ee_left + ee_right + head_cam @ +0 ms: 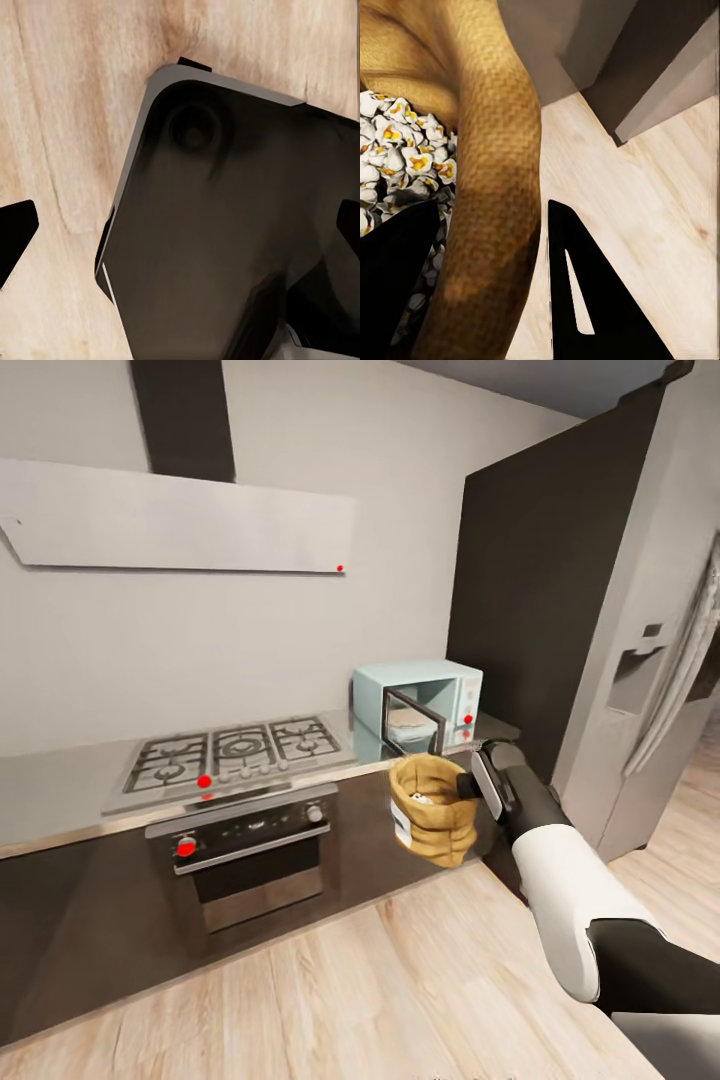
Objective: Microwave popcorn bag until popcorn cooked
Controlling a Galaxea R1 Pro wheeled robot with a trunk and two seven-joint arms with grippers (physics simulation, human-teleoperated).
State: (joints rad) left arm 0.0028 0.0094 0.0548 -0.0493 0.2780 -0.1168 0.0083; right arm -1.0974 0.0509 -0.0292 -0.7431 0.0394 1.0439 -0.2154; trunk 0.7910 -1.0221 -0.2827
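My right gripper (470,785) is shut on the rolled rim of the tan-brown popcorn bag (435,815), held in the air in front of the dark cabinet fronts, just below the countertop (60,800) edge. In the right wrist view one finger sits inside the bag (495,150) over the whitish-yellow popcorn (397,150), the other outside; the gripper (491,217) pinches the rim. The pale-blue microwave (420,700) stands on the counter behind the bag with its door (412,725) swung open. My left gripper (180,225) hangs open over the robot's base.
A steel gas hob (240,755) and black built-in oven (250,850) lie left of the microwave, with a range hood (180,520) above. A tall grey fridge (640,660) with a dark side stands to the right. Wood floor (350,980) spreads in front.
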